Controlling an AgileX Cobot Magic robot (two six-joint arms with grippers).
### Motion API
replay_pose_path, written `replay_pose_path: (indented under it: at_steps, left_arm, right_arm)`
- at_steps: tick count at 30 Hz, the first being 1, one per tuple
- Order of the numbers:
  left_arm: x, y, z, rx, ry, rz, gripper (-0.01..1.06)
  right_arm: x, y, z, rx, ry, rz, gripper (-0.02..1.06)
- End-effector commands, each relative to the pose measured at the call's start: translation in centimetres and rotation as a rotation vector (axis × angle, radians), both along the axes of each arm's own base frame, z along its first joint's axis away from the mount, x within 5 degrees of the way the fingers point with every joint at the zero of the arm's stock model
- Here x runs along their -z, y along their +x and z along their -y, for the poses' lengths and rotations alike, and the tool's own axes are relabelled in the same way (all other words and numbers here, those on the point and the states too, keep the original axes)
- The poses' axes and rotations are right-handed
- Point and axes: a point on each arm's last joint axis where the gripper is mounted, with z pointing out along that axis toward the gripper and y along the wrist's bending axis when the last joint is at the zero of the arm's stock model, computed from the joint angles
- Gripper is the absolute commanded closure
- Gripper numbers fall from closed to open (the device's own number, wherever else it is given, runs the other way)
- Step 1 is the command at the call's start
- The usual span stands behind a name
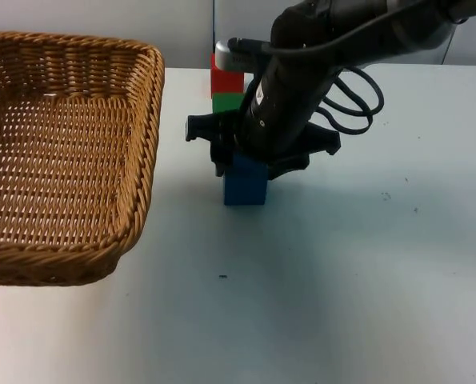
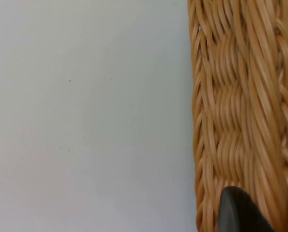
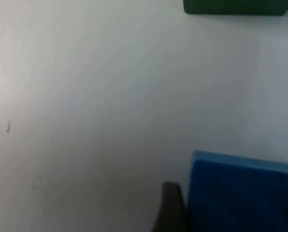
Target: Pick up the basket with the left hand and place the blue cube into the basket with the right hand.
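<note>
We see a tan woven wicker basket, blue cube, green block, red block, white table, black right gripper.

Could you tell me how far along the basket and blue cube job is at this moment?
Done: the basket appears lifted, its rim by the left gripper. In hand: the right gripper sits over the blue cube, a fingertip beside it. Left: moving the cube into the basket.
</note>
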Motion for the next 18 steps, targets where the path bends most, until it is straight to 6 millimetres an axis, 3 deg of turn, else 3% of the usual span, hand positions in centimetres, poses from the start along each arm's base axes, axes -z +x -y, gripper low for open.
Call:
replay_pose_path:
  at_steps: [1,2,3,5,6,9,12,13,18]
  left_arm:
    - [-0.4,0.1,0.1,-0.01,-0.038,0.013,1.05]
    - [-0.4,0.1,0.1,-0.01,-0.038,0.013,1.05]
    - [-0.4,0.1,0.1,-0.01,-0.038,0.013,1.05]
    - [-0.4,0.1,0.1,-0.01,-0.038,0.013,1.05]
    - [-0.4,0.1,0.1,-0.01,-0.038,0.013,1.05]
    - [-0.4,0.1,0.1,-0.01,-0.038,0.013,1.05]
    - [-0.4,0.1,0.1,-0.01,-0.038,0.013,1.05]
    - [-0.4,0.1,0.1,-0.01,-0.038,0.013,1.05]
    - [-0.4,0.1,0.2,-0.008,-0.044,0.013,1.05]
  right_arm:
    - [-0.2,0.3,0.0,0.009,0.006,0.018,0.59]
    - [-0.2,0.3,0.0,0.009,0.006,0.018,0.71]
    - [-0.2,0.3,0.0,0.009,0.006,0.018,0.71]
    - [-0.5,0.3,0.0,0.009,0.01,0.023,0.97]
    - [-0.9,0.3,0.0,0.009,0.014,0.028,1.05]
    - [-1.7,0.3,0.0,0.01,0.024,0.041,1.05]
    - [-5.2,0.0,0.3,-0.051,0.007,0.089,1.05]
    - [-5.2,0.0,0.3,-0.051,0.007,0.089,1.05]
    - [-13.4,-1.1,1.1,-0.205,-0.001,0.258,1.05]
